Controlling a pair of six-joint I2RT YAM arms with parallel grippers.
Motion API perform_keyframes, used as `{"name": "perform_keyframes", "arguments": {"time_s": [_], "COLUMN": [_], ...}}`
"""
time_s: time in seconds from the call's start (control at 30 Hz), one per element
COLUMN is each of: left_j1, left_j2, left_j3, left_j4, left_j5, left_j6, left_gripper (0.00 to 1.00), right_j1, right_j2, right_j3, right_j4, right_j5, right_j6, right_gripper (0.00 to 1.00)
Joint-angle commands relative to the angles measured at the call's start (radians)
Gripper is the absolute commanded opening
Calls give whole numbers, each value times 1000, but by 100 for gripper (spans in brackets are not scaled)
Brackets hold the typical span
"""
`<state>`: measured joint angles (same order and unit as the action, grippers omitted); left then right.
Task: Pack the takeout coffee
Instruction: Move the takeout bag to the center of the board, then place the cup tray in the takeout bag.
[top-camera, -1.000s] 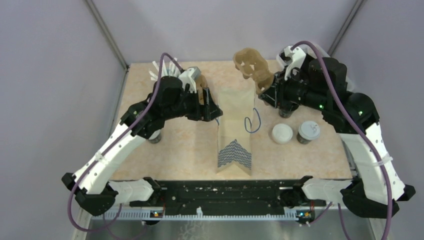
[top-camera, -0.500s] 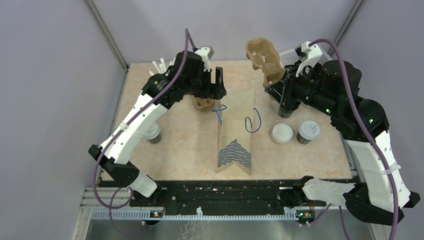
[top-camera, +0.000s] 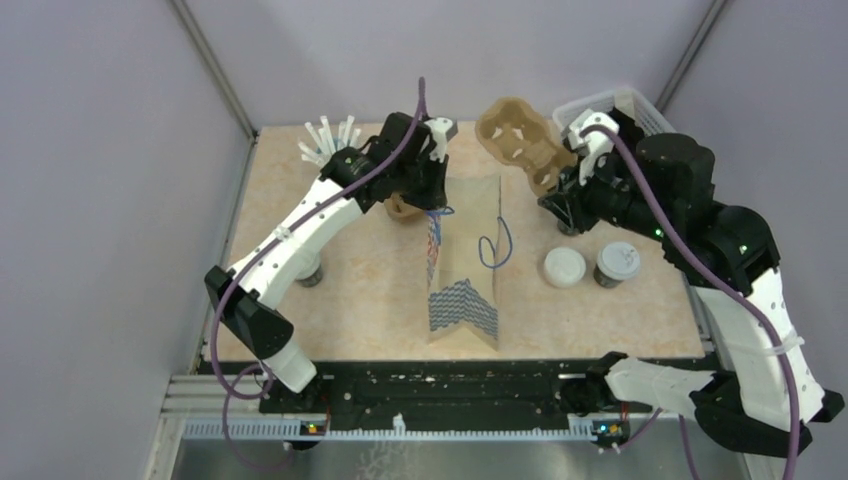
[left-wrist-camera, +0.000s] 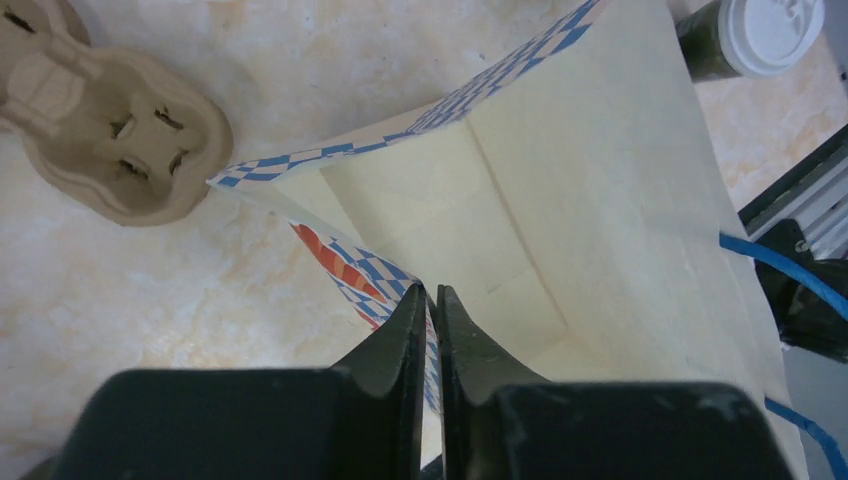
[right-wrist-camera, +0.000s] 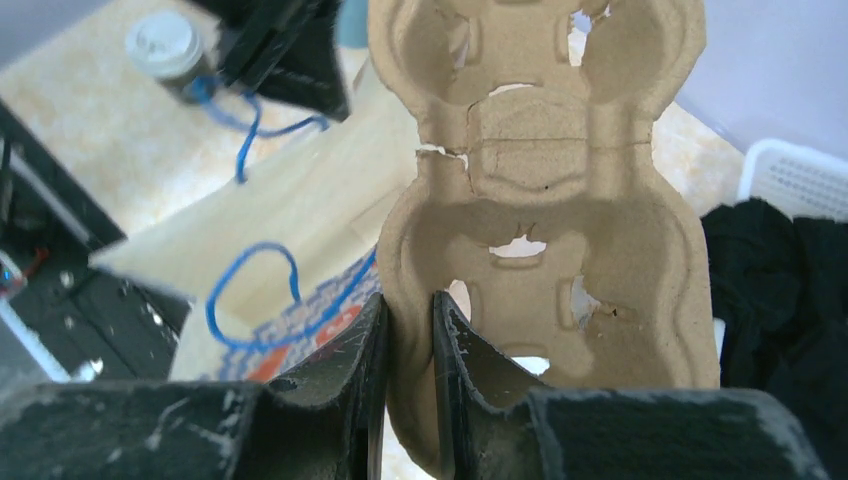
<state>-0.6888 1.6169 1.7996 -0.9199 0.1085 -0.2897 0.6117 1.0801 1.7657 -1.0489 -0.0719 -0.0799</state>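
Observation:
A lidded black coffee cup (top-camera: 618, 262) stands right of the paper bag (top-camera: 465, 270), with a white lid (top-camera: 565, 267) beside it. Another cup (top-camera: 311, 272) sits at the left, half under my left arm; the cup (left-wrist-camera: 765, 30) in the left wrist view is the one right of the bag. My left gripper (top-camera: 436, 195) is shut on the bag's left rim (left-wrist-camera: 400, 275), holding the mouth open. My right gripper (right-wrist-camera: 408, 310) is shut on the edge of a brown pulp carrier (right-wrist-camera: 540, 200), held in the air behind the bag's right side (top-camera: 515, 140).
A second pulp carrier piece (top-camera: 404, 208) lies on the table left of the bag. A cup of white straws (top-camera: 328, 140) stands at the back left. A white basket (top-camera: 620, 100) sits at the back right. A dark cup (top-camera: 568, 226) stands under my right gripper.
My left gripper came down at the bag, closed on its left rim and pulled it. My right arm shifted the carrier slightly right.

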Motion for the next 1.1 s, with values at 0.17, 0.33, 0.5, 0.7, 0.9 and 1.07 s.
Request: {"name": "perform_keyframes", "arguments": {"time_s": [0.17, 0.33, 0.5, 0.7, 0.9, 1.07], "left_j1": [2, 6, 30, 119, 198, 215], "left_j2": [42, 36, 63, -98, -255, -264], "left_j3": [41, 21, 278, 371, 85, 37], "left_j4": [186, 258, 38, -19, 326, 341], "left_j5": [87, 94, -71, 53, 508, 583], "left_j6": [380, 461, 224, -63, -273, -283], "left_gripper": [5, 21, 73, 93, 90, 87], "right_j1": [-4, -5, -5, -4, -5, -5], "right_j2": [42, -15, -81, -73, -36, -23], "right_j3": [18, -22, -78, -112, -111, -127], "right_j4": [-213, -213, -66, 23, 72, 116], "right_j5": [-91, -5, -56, -157, -270, -336], "right_j6": [-439, -558, -618, -697, -753, -736], "right_gripper": [0, 0, 0, 0, 0, 0]}}
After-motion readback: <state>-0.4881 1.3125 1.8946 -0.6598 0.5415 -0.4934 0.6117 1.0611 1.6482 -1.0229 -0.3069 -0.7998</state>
